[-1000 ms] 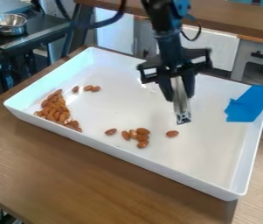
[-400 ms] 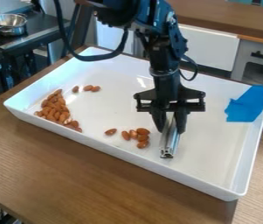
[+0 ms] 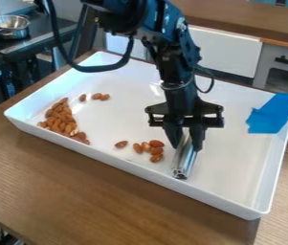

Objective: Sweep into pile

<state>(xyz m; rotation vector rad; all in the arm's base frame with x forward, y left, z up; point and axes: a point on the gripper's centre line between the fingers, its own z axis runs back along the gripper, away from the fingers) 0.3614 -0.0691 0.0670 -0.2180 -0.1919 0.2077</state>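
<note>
My gripper (image 3: pixel 185 141) hangs over the right-middle part of the white tray (image 3: pixel 232 158), shut on a silver metal bar (image 3: pixel 183 160). The bar slants down to the tray floor close to the front wall. Just left of the bar lies a small group of almonds (image 3: pixel 156 150), with one almond (image 3: pixel 121 144) slightly apart on its left. A larger pile of almonds (image 3: pixel 61 117) rests against the tray's left front wall. Behind that pile are a few loose almonds (image 3: pixel 97 96).
Blue tape (image 3: pixel 272 115) covers part of the tray's right rim. The tray walls rise around the work area on a wooden table (image 3: pixel 76 184). A metal pot (image 3: pixel 10 26) stands on a dark surface at the upper left.
The gripper and bar have come down and toward the tray's front wall, slightly left. The single almond that lay to the right is now hidden behind the bar or no longer visible.
</note>
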